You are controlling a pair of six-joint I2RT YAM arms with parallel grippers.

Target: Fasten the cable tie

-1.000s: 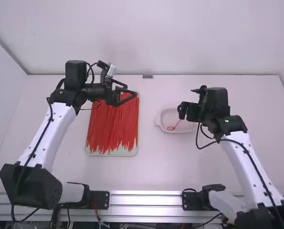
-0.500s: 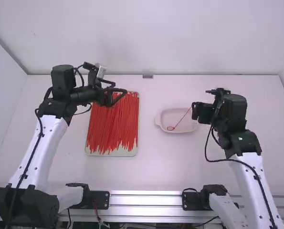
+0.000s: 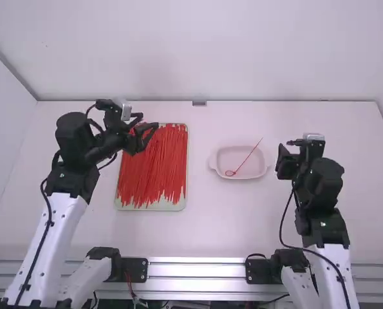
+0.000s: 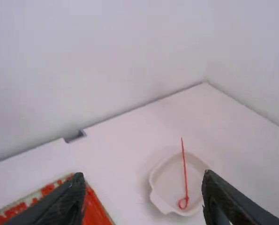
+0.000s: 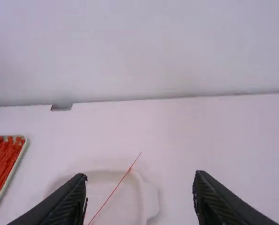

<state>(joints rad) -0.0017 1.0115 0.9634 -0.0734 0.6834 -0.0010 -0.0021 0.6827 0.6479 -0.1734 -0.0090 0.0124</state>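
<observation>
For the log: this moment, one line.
tie looped, in dish | left fingers open, by tray | right fingers open, beside dish

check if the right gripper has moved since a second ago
Yes. The right gripper has drawn back rightward off the white dish, now beside its right rim.

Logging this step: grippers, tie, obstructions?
Left gripper open, by tray. Right gripper open, by dish. Looped tie in dish. Nothing blocking.
</observation>
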